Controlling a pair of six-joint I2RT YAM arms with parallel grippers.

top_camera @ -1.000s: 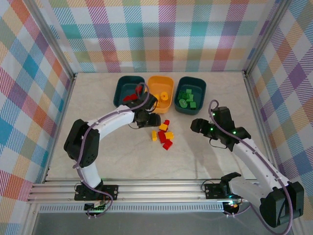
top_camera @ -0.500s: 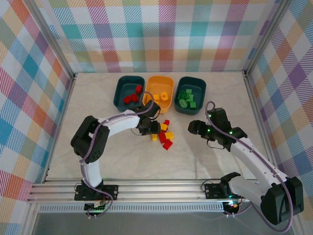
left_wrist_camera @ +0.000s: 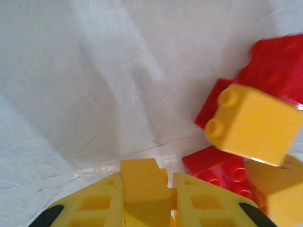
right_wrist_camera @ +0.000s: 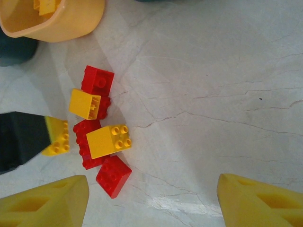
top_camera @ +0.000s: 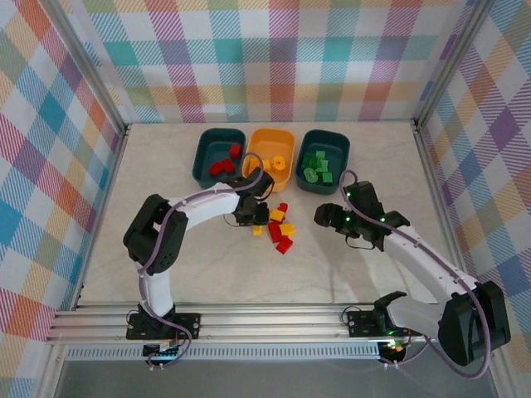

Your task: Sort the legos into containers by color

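Up close at the left wrist, left gripper (left_wrist_camera: pixel 147 194) tight on a yellow lego (left_wrist_camera: pixel 141 176); right gripper (right_wrist_camera: pixel 152 185) spread wide.

Marbled tabletop (top_camera: pixel 158 166), plaid walls (top_camera: pixel 290 58)

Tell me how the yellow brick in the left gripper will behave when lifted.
The yellow brick looks like rigid moulded plastic, so it probably won't flex. It's small, so likely light. Its smooth flat sides might slip in the left gripper if pinched loosely.
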